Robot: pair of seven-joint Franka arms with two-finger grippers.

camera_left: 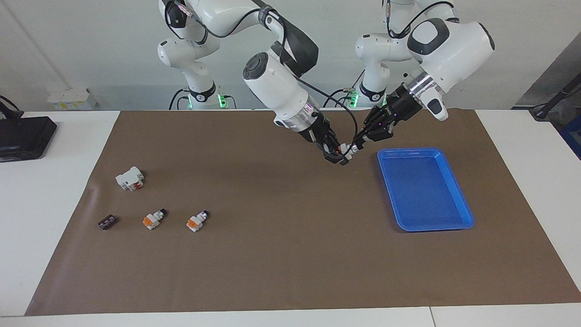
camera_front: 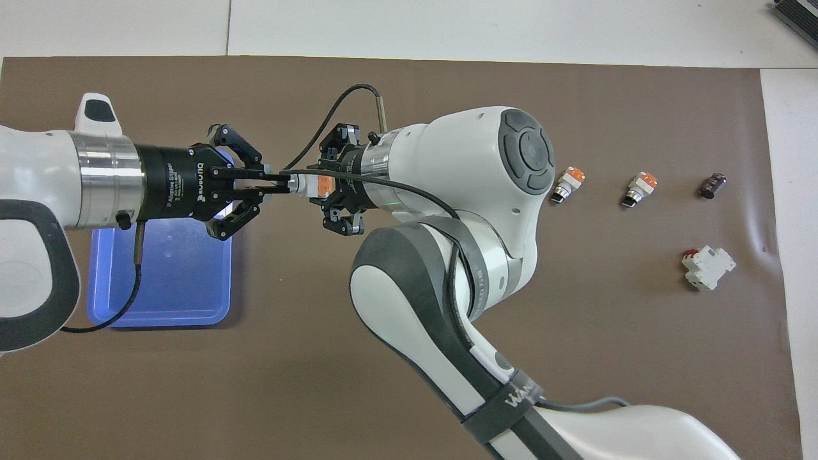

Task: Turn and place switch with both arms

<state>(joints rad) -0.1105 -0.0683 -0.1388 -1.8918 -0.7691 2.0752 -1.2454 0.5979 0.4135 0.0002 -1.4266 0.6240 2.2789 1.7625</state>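
Note:
One switch [camera_left: 347,149], white with an orange face, is held in the air between both grippers, over the brown mat beside the blue tray [camera_left: 426,190]. In the overhead view the switch [camera_front: 314,185] lies level. My left gripper [camera_front: 281,184] is shut on its white end. My right gripper [camera_front: 329,188] is shut on its orange end. In the facing view the left gripper [camera_left: 357,144] and the right gripper [camera_left: 339,156] meet tip to tip. Two more switches [camera_left: 153,219] [camera_left: 196,221] lie on the mat toward the right arm's end.
A larger white block with a red mark [camera_left: 130,178] and a small dark-brown piece [camera_left: 107,222] lie near the two loose switches. The tray [camera_front: 166,281] sits under the left wrist. A black device [camera_left: 22,136] rests on the white table off the mat.

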